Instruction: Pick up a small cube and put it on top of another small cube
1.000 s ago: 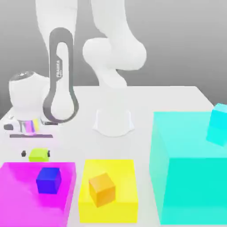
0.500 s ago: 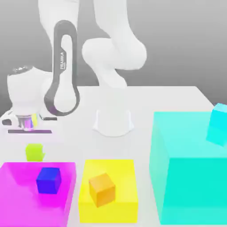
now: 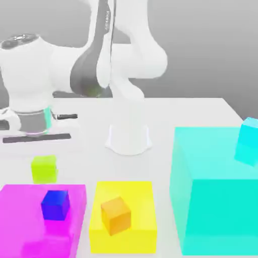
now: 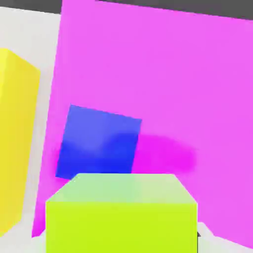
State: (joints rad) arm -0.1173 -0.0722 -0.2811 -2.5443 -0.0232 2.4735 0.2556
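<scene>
Since a second ago the arm has swung and lifted, and the lime cube has come up off the table with it, now hanging above the far edge of the magenta block. The claw is closed tight on the lime cube, which sits right under the hand. Just below and ahead of the claw, the blue cube rests on the magenta block. Further toward the exterior view's right sit the orange cube on its yellow block, then the big cyan block.
</scene>
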